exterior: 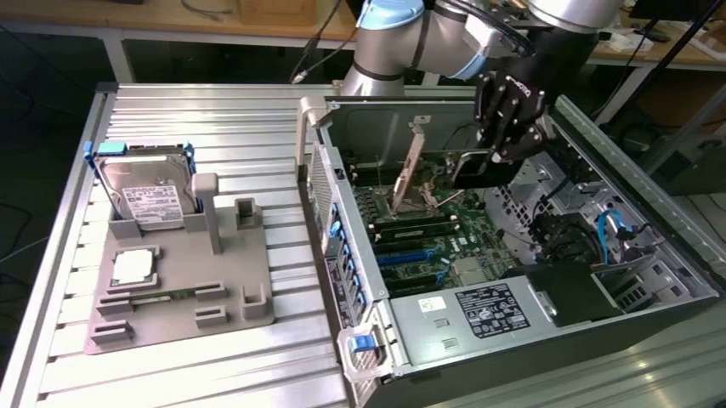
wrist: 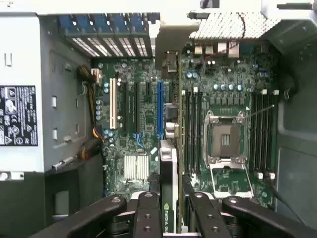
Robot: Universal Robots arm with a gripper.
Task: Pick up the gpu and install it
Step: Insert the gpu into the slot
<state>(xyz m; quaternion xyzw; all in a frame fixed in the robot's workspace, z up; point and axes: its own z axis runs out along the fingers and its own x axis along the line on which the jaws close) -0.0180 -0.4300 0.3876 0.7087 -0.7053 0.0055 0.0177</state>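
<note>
My claw [wrist: 171, 201] clamped on thin green gpu card [wrist: 168, 166], edge-down above green motherboard [wrist: 141, 116] in open grey case [exterior: 635, 178], long axis parallel to slots

gpu [wrist: 168, 183] above motherboard [wrist: 133, 119] inside case [exterior: 375, 127], hard drive [exterior: 148, 191] outside

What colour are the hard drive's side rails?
Blue: the rails flank the hard drive; clearest in the exterior view.
</note>
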